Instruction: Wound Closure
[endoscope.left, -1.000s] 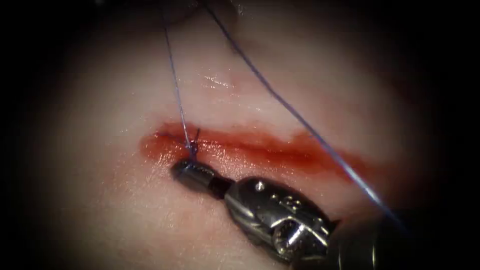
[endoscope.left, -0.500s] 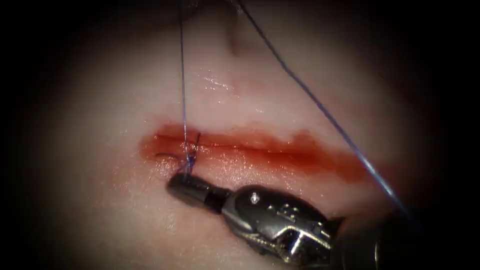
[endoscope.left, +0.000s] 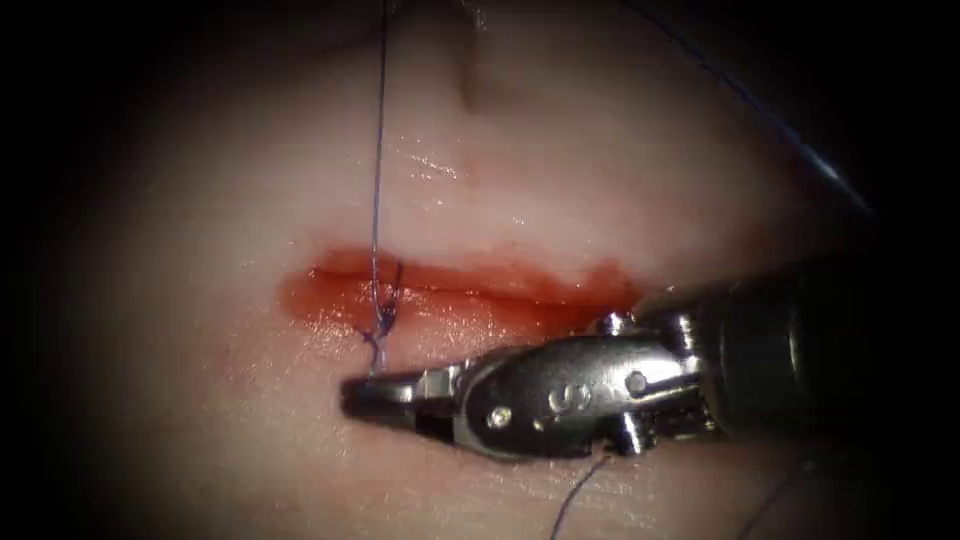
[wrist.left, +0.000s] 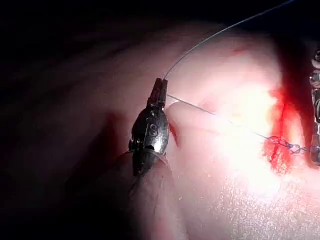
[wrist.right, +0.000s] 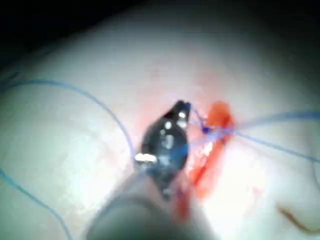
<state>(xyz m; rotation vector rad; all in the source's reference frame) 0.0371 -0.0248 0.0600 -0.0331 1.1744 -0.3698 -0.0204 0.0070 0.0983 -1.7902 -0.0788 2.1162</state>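
Note:
The cut runs across the tissue, wet with red fluid. A knot of blue thread sits near its left end. From the knot a taut thread rises straight to the top edge. My right tool lies just below the knot, jaws shut on the short thread end that comes off it. It appears again as the right tool beside the knot. My left tool is shut on the thread, which stretches tight to the knot.
A slack strand crosses the upper right of the endoscope view. Another loose strand trails under the right tool's wrist. Loops of thread lie on the tissue around the right tool. A fold in the tissue sits above the cut.
The right tool's shaft has swung from bottom right to nearly level, and its tip has dropped away from the cut. The rising strand has turned vertical. The diagonal strand moved to the upper right.

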